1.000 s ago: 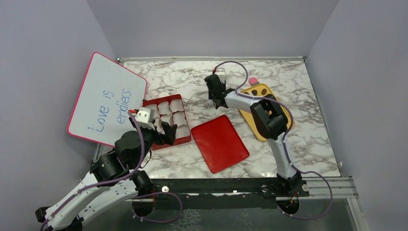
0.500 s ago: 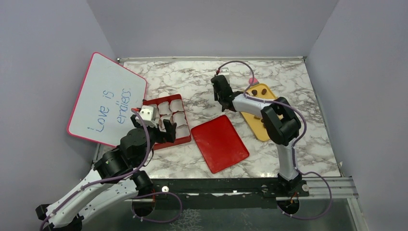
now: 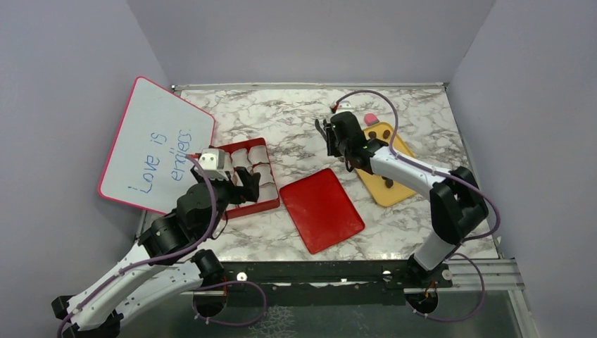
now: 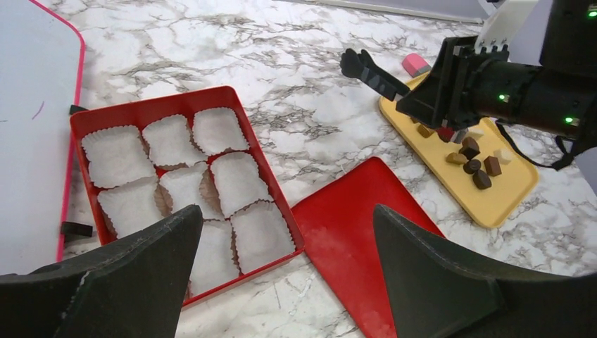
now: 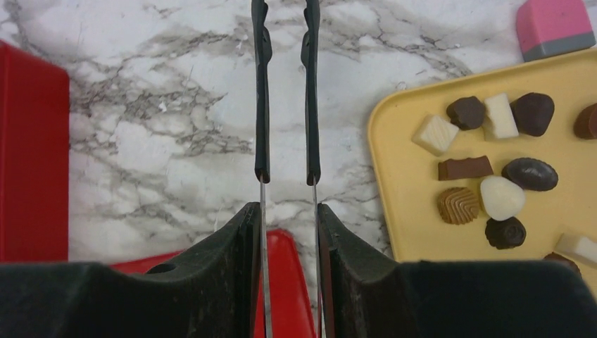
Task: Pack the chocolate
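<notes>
Swinging right hand point(image 5: 285, 21): brought beside the yellow tray point(image 5: 401, 232), fingers narrowed, tongs held.
Left hand point(image 4: 285, 218): kept wide by the red box point(image 4: 151, 109).
Chocolates point(image 5: 493, 176): none packed yet; pick expected next.

The only readable writing is on the pink-framed whiteboard point(image 3: 156, 144) leaning at the left side of the desk point(image 3: 281, 116). Blue handwriting in two lines runs up the board: "Love is", then a word that looks like "endless", its middle letters unclear.

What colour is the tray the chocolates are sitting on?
The tray is yellow, clearest in the right wrist view.
</notes>
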You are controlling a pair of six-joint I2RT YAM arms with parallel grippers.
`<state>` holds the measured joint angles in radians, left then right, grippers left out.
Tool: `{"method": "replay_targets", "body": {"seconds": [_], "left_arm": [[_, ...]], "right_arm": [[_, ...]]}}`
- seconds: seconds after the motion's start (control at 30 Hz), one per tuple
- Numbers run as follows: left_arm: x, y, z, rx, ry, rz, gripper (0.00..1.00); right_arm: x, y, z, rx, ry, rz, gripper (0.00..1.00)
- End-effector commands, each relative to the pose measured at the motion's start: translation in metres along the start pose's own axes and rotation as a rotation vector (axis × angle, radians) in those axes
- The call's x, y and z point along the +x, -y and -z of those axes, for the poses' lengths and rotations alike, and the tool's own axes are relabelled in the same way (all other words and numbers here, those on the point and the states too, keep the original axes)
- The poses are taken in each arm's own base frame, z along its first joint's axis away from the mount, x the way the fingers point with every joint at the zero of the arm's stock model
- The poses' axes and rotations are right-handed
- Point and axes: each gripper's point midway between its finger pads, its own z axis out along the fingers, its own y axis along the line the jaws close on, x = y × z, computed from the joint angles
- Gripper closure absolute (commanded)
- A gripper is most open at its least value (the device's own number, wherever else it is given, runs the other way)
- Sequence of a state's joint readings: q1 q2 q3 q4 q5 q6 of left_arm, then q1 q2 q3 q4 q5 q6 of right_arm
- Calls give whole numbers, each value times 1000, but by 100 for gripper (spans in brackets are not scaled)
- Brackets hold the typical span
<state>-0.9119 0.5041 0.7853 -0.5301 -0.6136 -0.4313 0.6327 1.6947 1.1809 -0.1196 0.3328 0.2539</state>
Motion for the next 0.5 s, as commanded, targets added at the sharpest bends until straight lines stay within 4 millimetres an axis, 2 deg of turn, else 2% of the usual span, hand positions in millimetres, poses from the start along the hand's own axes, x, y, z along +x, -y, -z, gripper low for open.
{"method": "replay_targets", "body": {"seconds": [0.0, 0.13, 0.27, 0.37, 0.47], "left_arm": [[-9, 16, -10, 17, 2, 43, 9], [3, 31, -23, 37, -65, 10, 7], [2, 42, -34, 47, -97, -77, 6], [1, 47, -36, 73, -107, -132, 6], [4, 43, -34, 81, -107, -181, 5]], "right_arm": [[12, -9, 42, -136, -95, 29, 64], [21, 1, 69, -139, -139, 38, 64], [24, 19, 96, -74, -175, 11, 64], [24, 27, 113, -60, -170, 3, 64], [27, 38, 124, -10, -196, -5, 64]]}}
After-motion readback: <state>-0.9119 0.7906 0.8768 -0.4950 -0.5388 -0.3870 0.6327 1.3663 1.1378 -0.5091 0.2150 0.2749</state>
